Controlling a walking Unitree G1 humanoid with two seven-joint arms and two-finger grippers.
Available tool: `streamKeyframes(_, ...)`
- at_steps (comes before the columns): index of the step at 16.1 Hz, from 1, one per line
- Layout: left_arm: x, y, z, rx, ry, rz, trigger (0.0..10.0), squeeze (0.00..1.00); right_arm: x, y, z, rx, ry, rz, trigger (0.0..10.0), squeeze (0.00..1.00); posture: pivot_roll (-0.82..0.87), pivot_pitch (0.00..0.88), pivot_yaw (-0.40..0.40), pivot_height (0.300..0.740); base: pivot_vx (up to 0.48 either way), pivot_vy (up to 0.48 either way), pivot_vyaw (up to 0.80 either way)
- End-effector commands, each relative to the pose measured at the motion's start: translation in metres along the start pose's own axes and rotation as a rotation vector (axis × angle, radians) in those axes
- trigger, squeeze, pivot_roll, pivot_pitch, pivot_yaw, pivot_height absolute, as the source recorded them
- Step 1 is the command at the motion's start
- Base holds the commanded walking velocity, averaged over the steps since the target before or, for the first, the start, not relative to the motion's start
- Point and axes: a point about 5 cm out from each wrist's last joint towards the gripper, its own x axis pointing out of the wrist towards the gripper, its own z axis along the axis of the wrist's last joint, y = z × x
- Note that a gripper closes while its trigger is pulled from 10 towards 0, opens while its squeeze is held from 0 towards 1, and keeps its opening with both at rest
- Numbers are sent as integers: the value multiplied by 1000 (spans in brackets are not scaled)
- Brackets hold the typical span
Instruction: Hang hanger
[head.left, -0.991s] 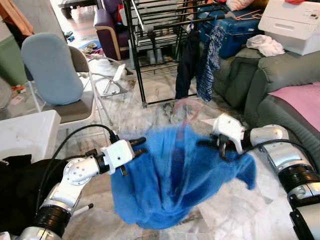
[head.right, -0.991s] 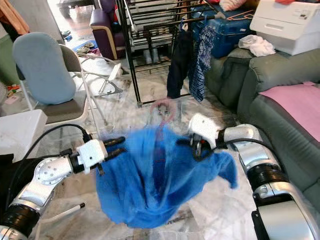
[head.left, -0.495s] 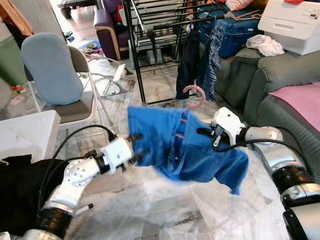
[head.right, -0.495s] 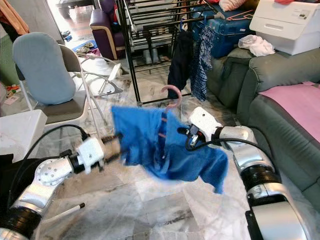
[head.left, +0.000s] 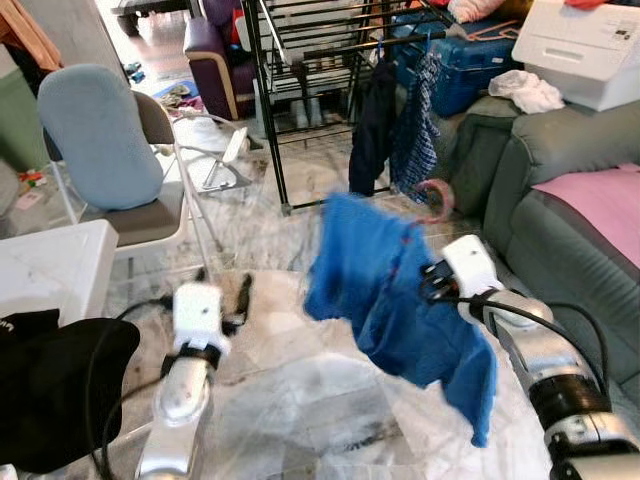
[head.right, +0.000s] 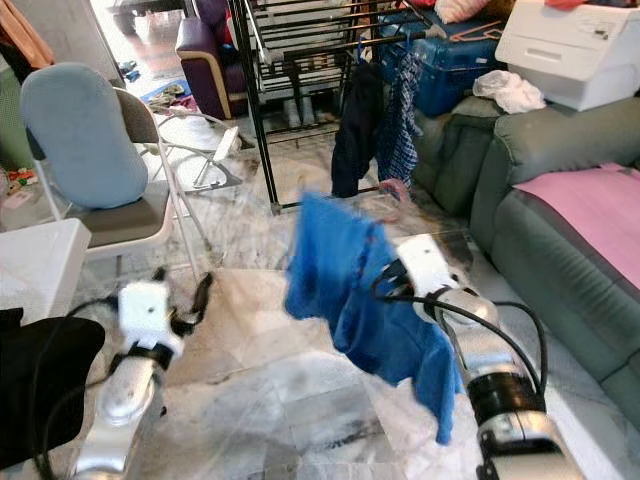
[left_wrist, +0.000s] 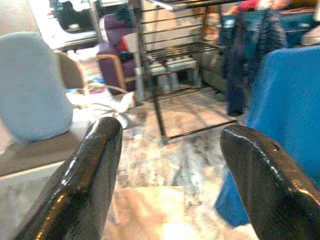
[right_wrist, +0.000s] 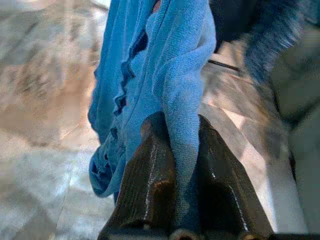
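The right gripper (right_wrist: 172, 165) has its two black fingers (right_wrist: 150, 175) clamped on a fold of the bright blue knitted garment (head.left: 395, 295), the cloth squeezed between them in the right wrist view. The garment hangs from this grip above the pale marble floor (head.left: 290, 390), draped on a pink plastic hanger (head.left: 437, 199) whose curved hook sticks up blurred just above the cloth. The hook is near the lower garments on the black metal drying rack (head.left: 300, 60) but apart from its bars; a dark shirt (head.left: 372, 130) and a blue checked shirt (head.left: 414, 125) hang there.

The left gripper (left_wrist: 167, 165) holds nothing, its fingers (left_wrist: 85, 185) spread wide, high over the floor and well apart from the blue garment. Beside the left arm stand a folding chair with a pale blue cushion (head.left: 95, 135) and a white surface (head.left: 50, 265). A grey-green sofa (head.left: 560, 180) stands beyond the right arm.
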Motion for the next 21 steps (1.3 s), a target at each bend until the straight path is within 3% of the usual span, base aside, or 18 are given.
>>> streamKeyframes(1, 1, 3, 6, -5, -19, 18, 10000, 1000, -1, -3, 13, 30, -50, -34, 0, 0, -122, 0, 51, 740, 0, 0, 0)
streamKeyframes(2, 0, 0, 4, -2, -11, 3, 10000, 1000, -3, -5, 11, 50, -52, -84, 0, 0, -123, 0, 50, 740, 0, 0, 0)
streamKeyframes(3, 0, -1, 4, -5, -10, -4, 10000, 75, -5, -6, 12, 72, -61, -116, 824, 0, -125, 0, 52, 740, 0, 0, 0)
streamKeyframes(4, 2, 1, 7, -25, -12, 1, 10000, 0, -8, -7, 11, 102, -60, -166, 10000, 0, -133, 0, 56, 740, 0, 0, 0)
streamKeyframes(9, 8, 3, 11, -84, -7, 1, 10000, 0, -17, 0, 8, 188, -38, -242, 10000, 0, -152, 0, 71, 740, 197, 0, 0)
streamKeyframes(17, 10, -6, 13, -115, 1, -27, 10000, 0, -16, 17, 21, 122, -86, -143, 10000, 0, -149, 0, 73, 740, 420, 0, 0)
streamKeyframes(21, 11, -6, 14, -117, 2, -33, 10000, 0, -15, 17, 24, 136, -101, -138, 10000, 0, -150, 0, 73, 740, 427, 0, 331)
